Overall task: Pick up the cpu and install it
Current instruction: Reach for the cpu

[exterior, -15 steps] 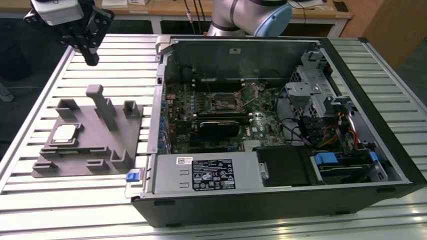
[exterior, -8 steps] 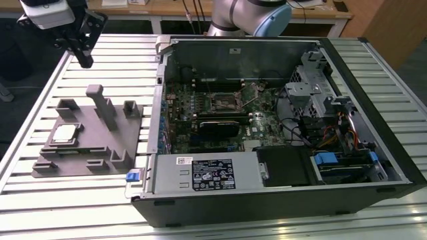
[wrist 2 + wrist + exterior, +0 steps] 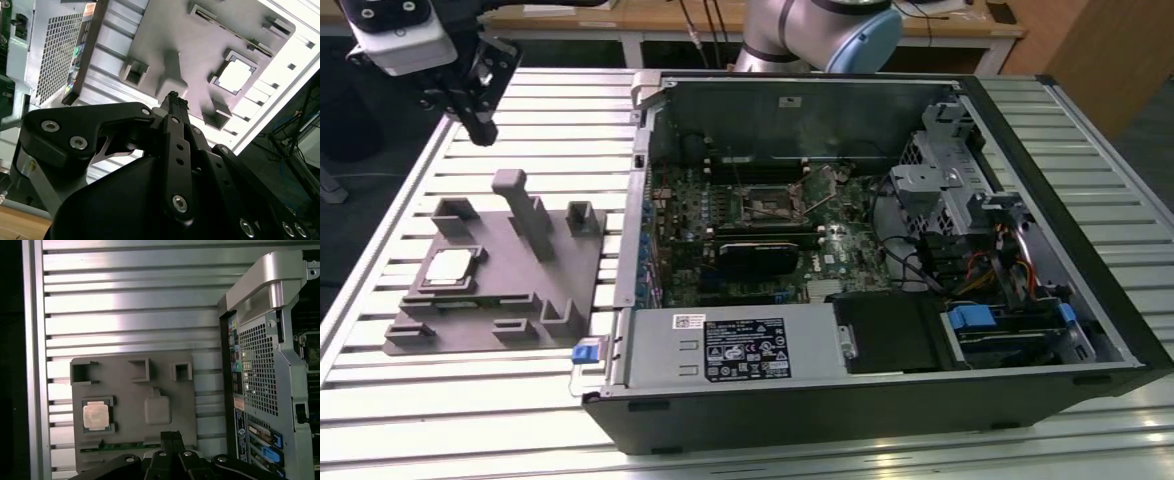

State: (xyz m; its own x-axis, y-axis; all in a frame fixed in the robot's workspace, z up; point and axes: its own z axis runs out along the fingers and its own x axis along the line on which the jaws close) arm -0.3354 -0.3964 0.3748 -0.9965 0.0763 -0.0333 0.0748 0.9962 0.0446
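Observation:
The cpu point(image 3: 450, 267) is a small silvery square chip lying flat in a recess of the grey fixture plate point(image 3: 503, 283) on the slatted table, at the exterior view's left. It shows in both wrist views point(image 3: 95, 416) point(image 3: 234, 76), still in its recess. My gripper point(image 3: 482, 134) hangs high over the table's far left corner, well away from the cpu and touching nothing. Its black fingers point(image 3: 171, 435) point(image 3: 173, 96) are pressed together, shut on nothing.
An open computer case point(image 3: 1107, 215) lies on the table at the exterior view's right. Inside it are the motherboard with a bare socket point(image 3: 767, 200), a black heatsink block point(image 3: 754, 257) and a silver power-supply box point(image 3: 734, 345). Upright posts point(image 3: 520, 205) rise from the fixture.

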